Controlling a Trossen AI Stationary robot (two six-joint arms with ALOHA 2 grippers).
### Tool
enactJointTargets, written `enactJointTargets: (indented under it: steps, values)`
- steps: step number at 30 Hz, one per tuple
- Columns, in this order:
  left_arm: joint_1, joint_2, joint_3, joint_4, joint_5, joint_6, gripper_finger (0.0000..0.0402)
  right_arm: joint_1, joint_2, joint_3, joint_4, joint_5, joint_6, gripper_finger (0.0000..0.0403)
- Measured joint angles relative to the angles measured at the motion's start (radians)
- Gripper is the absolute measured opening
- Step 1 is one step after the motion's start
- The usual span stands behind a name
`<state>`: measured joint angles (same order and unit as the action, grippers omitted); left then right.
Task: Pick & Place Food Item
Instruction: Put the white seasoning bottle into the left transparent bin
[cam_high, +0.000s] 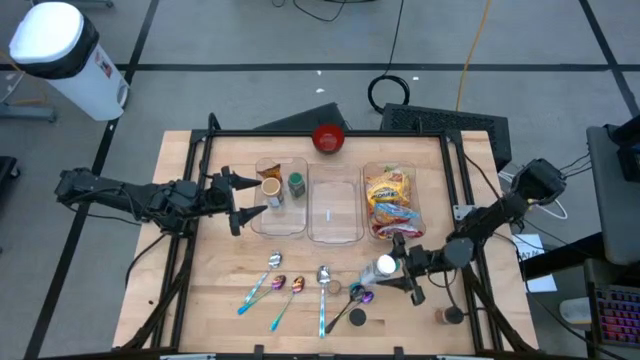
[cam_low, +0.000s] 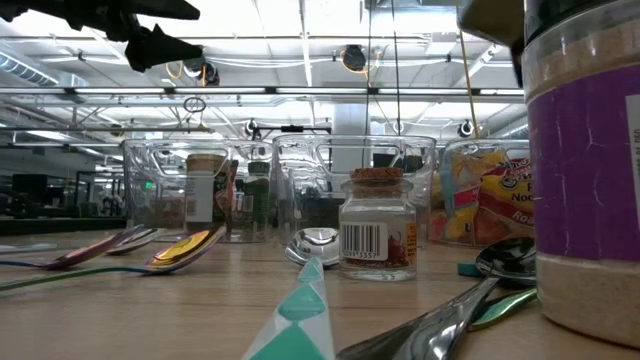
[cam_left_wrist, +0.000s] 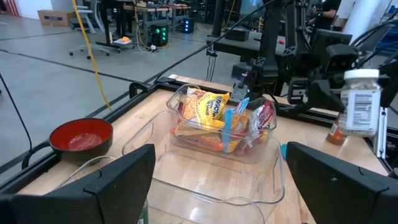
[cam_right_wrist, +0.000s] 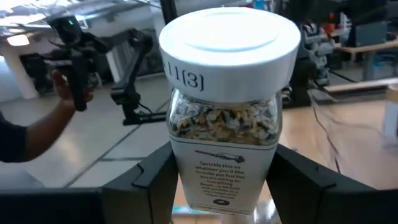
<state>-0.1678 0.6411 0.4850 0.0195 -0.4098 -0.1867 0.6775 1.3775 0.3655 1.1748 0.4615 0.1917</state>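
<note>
Seasoning jar (cam_right_wrist: 225, 106) sat pinched in my right gripper (cam_high: 398, 268), held above the spoons (cam_high: 323, 285). Left gripper (cam_high: 243, 195) hung spread over the containers (cam_high: 334, 237). I judged the shallow hold could let it slip.

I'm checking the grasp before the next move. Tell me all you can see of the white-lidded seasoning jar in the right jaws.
The clear glass seasoning jar has a wide white screw lid, a white printed label and a barcode, and holds a flaky tan and dark mix. It stands upright, clamped at label height between the right gripper jaws, near the table's front right, by the spoons. Its base is clear of the table.
</note>
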Motion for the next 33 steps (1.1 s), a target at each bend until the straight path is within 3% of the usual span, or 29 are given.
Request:
enactJointTargets:
  steps: [4,8,12,17,23,28,33]
  values:
    - [0.0,0.0,0.0,0.023,0.0,0.0,0.0365,-0.076,0.001,0.03,-0.022,-0.089,-0.01,0.0195]
    - [0.0,0.004,0.0,0.119,0.001,-0.011,0.0365,-0.135,0.001,0.068,-0.081,-0.108,-0.065,0.0195]
    - [0.0,0.076,0.0,0.194,0.035,-0.033,0.0365,-0.207,0.001,0.093,-0.096,-0.224,-0.118,0.0196]
    - [-0.001,0.27,-0.001,0.324,0.109,-0.113,0.0365,-0.292,0.001,0.1,-0.106,-0.356,-0.129,0.0196]
    - [0.0,0.55,0.016,0.675,0.158,-0.058,0.0365,-0.329,0.001,0.1,-0.126,-0.363,-0.133,0.0197]
    - [0.0,0.726,0.13,0.684,0.281,-0.061,0.0365,-0.337,0.001,0.1,-0.133,-0.364,-0.193,0.0198]
    - [-0.018,0.889,0.301,0.604,0.359,0.092,0.0365,-0.364,0.001,0.1,-0.133,-0.361,-0.197,0.0198]
